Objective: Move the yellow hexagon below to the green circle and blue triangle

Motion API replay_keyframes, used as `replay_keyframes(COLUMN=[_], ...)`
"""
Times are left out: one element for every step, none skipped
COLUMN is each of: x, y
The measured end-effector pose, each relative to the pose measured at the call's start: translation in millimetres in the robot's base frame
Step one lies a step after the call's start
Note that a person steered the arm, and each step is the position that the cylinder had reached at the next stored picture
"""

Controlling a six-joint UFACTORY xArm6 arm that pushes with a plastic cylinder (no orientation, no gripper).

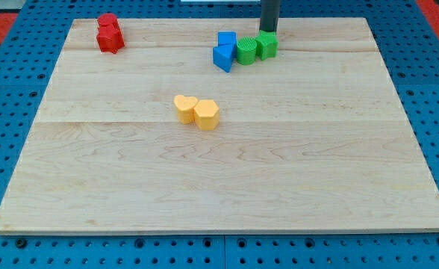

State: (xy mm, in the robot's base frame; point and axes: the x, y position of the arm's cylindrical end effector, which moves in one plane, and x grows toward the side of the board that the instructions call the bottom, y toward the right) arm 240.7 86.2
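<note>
Two yellow blocks touch near the board's middle: a yellow hexagon (207, 115) on the right and a yellow heart-like block (184, 107) on the left. Near the view's top a cluster holds a blue triangle (223, 57), a blue cube (226, 39) above it, a green circle (246, 51) and a second green block (267, 45) at the right end. My tip (269, 32) stands just above and behind that right green block, close to or touching it. The yellow hexagon lies well below and to the left of the cluster.
Two red blocks (110, 33) sit together at the board's top left. The wooden board (219, 194) lies on a blue perforated table; its top edge runs just behind my tip.
</note>
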Motion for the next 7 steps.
replay_keyframes(x=[13.4, 13.9, 48.2, 112.3, 180.3, 229.7, 263.2], y=[-10.5, 10.8, 52.6, 58.7, 46.6, 10.9, -44.4])
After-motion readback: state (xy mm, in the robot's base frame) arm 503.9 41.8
